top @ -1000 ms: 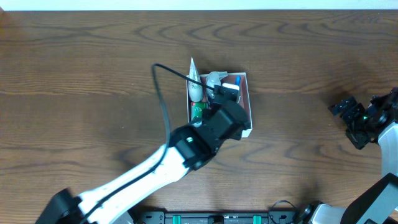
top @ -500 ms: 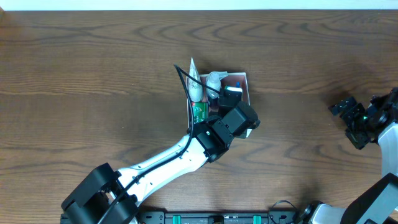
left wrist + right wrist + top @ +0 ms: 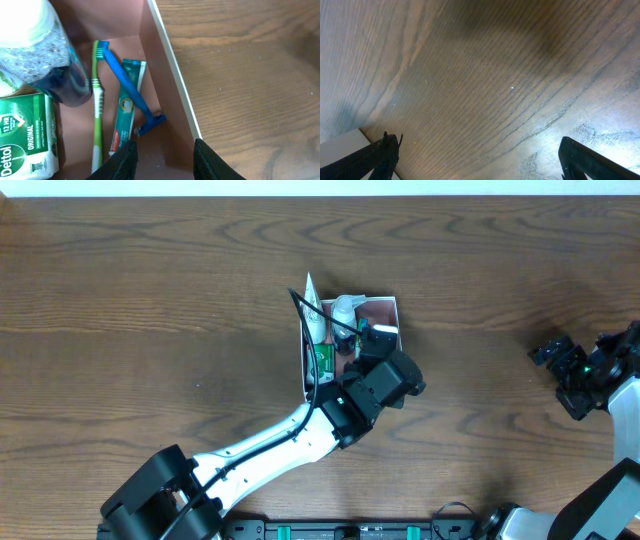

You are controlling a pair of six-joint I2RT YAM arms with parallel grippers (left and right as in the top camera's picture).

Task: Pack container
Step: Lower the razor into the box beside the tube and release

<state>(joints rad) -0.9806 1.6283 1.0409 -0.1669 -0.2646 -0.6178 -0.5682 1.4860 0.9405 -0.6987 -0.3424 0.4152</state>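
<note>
My left arm reaches in from seven o'clock, wrist bent down over the box (image 3: pixel 398 310) at the centre of the table (image 3: pixel 150 280), left gripper (image 3: pixel 164 152) partly spread and empty, near the blue razor (image 3: pixel 131 82), right gripper (image 3: pixel 565 370) parked at three o'clock, spread wide, empty.

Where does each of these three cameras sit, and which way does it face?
Overhead: fixed above the table, looking straight down; shows the left arm reaching over the box and the right arm at the edge.
Left wrist: on the left arm, looking down into the box; the left fingers show at the bottom.
Right wrist: on the right arm, facing bare wood; the right fingers show in the lower corners.
Shared: overhead and left wrist both show the box and the green soap pack.
</note>
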